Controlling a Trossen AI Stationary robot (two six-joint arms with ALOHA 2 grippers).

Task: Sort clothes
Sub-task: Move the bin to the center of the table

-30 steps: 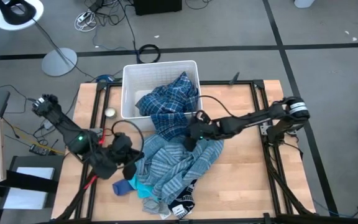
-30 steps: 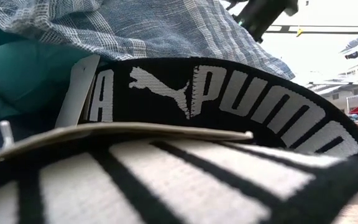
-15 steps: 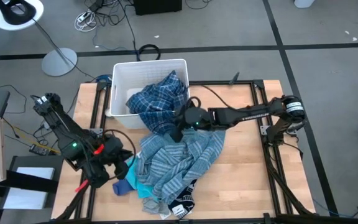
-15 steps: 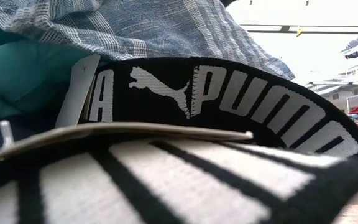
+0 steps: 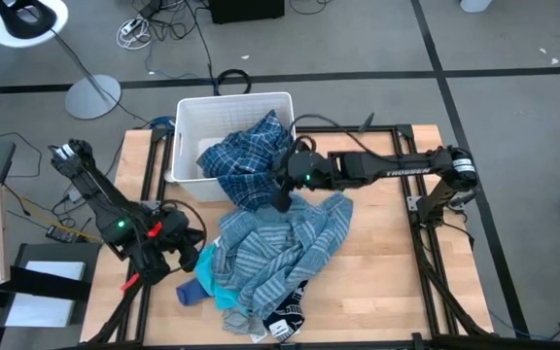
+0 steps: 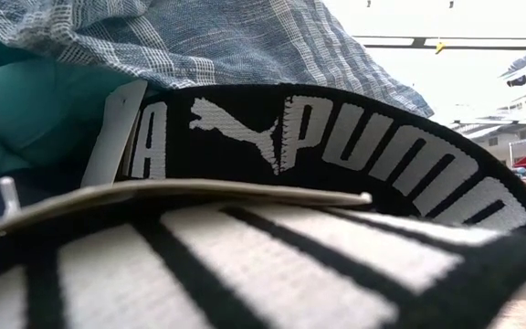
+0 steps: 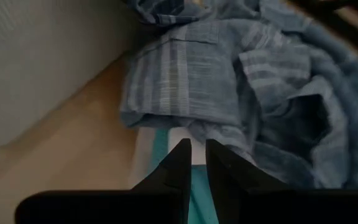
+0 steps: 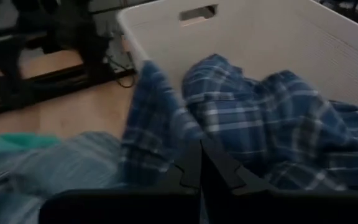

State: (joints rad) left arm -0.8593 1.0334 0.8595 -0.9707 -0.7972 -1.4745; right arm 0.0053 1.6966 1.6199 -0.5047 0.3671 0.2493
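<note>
A navy plaid shirt [image 5: 251, 165] hangs out of the white bin [image 5: 188, 122] over its near right rim onto the table. The blue-grey striped shirt [image 5: 280, 248] lies crumpled mid-table over a turquoise top [image 5: 224, 289]. A blue sock [image 5: 191, 292] lies at their left, and a black-and-white knit piece [image 6: 336, 155] at the near edge. My right gripper [image 5: 282, 201] is shut at the plaid shirt's hanging part. My left gripper [image 5: 194, 255] hovers at the striped shirt's left edge [image 7: 166, 81], a narrow gap between its fingers and nothing in it. My right gripper has its shut fingertips [image 8: 191, 155] against the plaid shirt's part that hangs outside the bin [image 8: 160, 137]. It comes slanting down from the table's right. Whether any cloth is caught between the fingers cannot be told. My left gripper touches nothing.
The bin stands at the table's far left, partly over the far edge. Bare wood [image 5: 387, 272] lies right of the clothes pile. Black frame rails [image 5: 406, 165] run along the table's sides. Cables and a lamp base [image 5: 93, 95] lie on the floor beyond.
My right gripper has gone toward the table's left and far edges. The bin with the plaid shirt has slid toward the left edge ahead of it. My left gripper has drawn back a little toward the left edge, away from the striped shirt.
</note>
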